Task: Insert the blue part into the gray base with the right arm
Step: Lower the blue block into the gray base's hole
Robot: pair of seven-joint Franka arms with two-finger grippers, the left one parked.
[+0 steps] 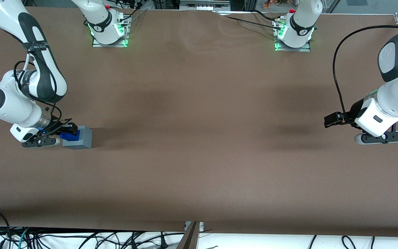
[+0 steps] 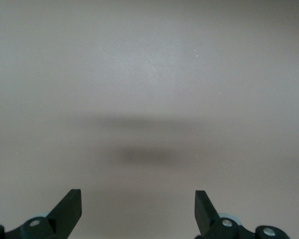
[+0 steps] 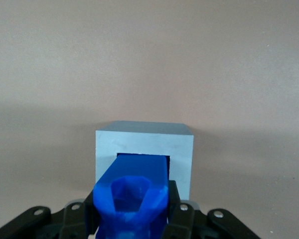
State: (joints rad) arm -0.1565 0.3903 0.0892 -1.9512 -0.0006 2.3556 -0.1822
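The gray base is a light-gray cube on the brown table at the working arm's end. The blue part is held in my right gripper and its end sits at the base's recess. In the right wrist view the blue part reaches into the square opening of the gray base, with the black fingers closed against its two sides. The right arm leans down over the base from the table's end.
The brown table stretches wide toward the parked arm's end. Two arm mounts with green lights stand at the edge farthest from the front camera. Cables hang below the near edge.
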